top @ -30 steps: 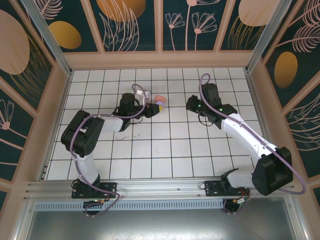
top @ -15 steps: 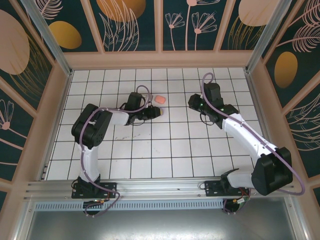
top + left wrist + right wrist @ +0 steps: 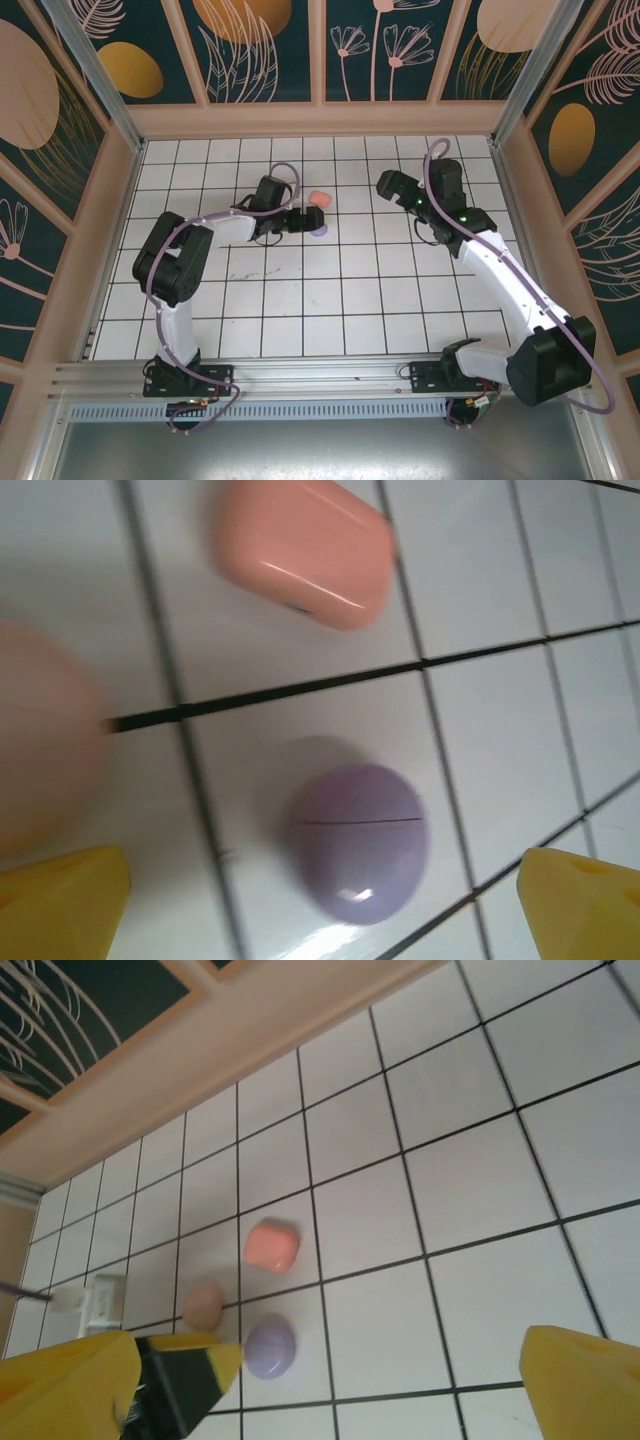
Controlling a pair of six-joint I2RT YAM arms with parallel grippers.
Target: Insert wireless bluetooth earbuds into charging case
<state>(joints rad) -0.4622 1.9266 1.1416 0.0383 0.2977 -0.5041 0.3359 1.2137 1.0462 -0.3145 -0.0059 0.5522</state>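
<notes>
Heads up: your left gripper (image 3: 322,900) and right gripper (image 3: 325,1385) are both spread wide and empty, and with the shut purple case (image 3: 360,840) lower-middle of the left wrist frame, salmon case (image 3: 305,550) above, pink case (image 3: 40,740) at left, a sloppy pinch could squirt that slick shell away.

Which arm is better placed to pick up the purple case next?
Left: the left gripper, open, hangs over the closed purple case; the right gripper, also open, is farther off.
</notes>
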